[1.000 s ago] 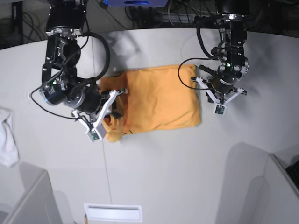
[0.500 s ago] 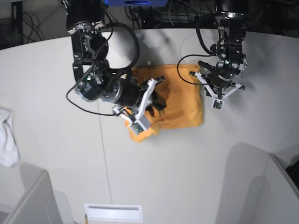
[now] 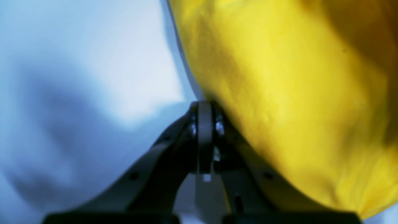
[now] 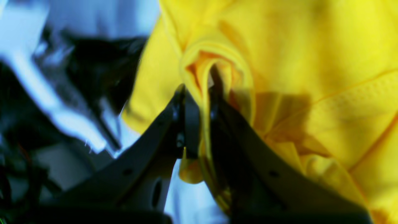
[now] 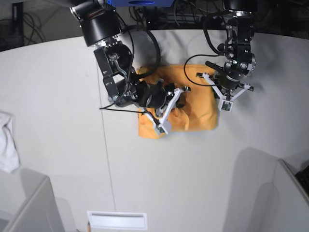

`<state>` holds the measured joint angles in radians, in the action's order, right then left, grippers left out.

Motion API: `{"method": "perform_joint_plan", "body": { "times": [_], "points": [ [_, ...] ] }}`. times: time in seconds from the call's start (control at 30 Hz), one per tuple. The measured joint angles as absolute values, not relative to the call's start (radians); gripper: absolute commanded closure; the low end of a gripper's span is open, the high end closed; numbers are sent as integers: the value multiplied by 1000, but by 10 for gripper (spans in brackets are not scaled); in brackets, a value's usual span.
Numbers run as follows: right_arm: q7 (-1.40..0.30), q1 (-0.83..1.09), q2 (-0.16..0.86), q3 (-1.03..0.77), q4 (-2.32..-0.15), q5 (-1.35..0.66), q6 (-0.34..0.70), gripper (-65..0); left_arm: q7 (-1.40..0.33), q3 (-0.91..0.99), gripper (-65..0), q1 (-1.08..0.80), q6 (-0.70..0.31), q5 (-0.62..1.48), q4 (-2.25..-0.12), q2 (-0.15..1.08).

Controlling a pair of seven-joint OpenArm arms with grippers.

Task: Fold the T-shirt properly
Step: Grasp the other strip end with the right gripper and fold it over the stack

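Right wrist view: right end effector (image 4: 199, 93) pinching bunched T-shirt (image 4: 295, 62) hem. Left end effector (image 3: 203, 107) closed, empty, at T-shirt's edge. Risk: crooked, lumpy fold from bunching; hem slipping free mid-carry.

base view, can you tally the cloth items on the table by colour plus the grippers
orange cloth: 1, the T-shirt
white cloth: 1, the small white cloth at the table's edge
grippers: 2, the right gripper shut on the T-shirt and the left gripper shut beside it
total: 4
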<state>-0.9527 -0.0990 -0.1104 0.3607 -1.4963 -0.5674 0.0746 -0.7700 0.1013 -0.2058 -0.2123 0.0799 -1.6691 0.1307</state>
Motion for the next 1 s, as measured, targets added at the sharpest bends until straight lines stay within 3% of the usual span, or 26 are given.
{"method": "perform_joint_plan", "body": {
  "times": [0.07,0.13,0.33,0.57,0.63,0.73,0.87,1.0],
  "points": [
    [-953,-99,-111,360,-1497,-567,48,-242,-770,101,0,-210,-212,80,-1670,132],
    [-961,-99,-112,360,-1500,-569,43,-359,-764,101,0,-231,-212,84,-1685,134],
    [-1021,-109,-118,376,-1590,-568,36,-366,-794,110,0,-295,-213,84,-1758,149],
    [-994,-168,-120,567,-1525,-570,-43,-366,-793,245,0,-365,-220,89,-1872,171],
    [-997,-182,-113,622,-1563,-556,-47,-344,-794,315,0,-372,-266,79,-1885,172],
    [-1002,-183,-104,612,-1701,-595,-36,-242,-791,442,0,-368,-389,91,-1884,161],
    [-983,-151,26,439,-1822,-556,-51,0,-796,659,0,-363,-482,80,-1885,102],
    [-1008,-84,65,335,-1811,-556,-48,0,-795,768,0,-348,-529,81,-1886,91]
  ]
}}
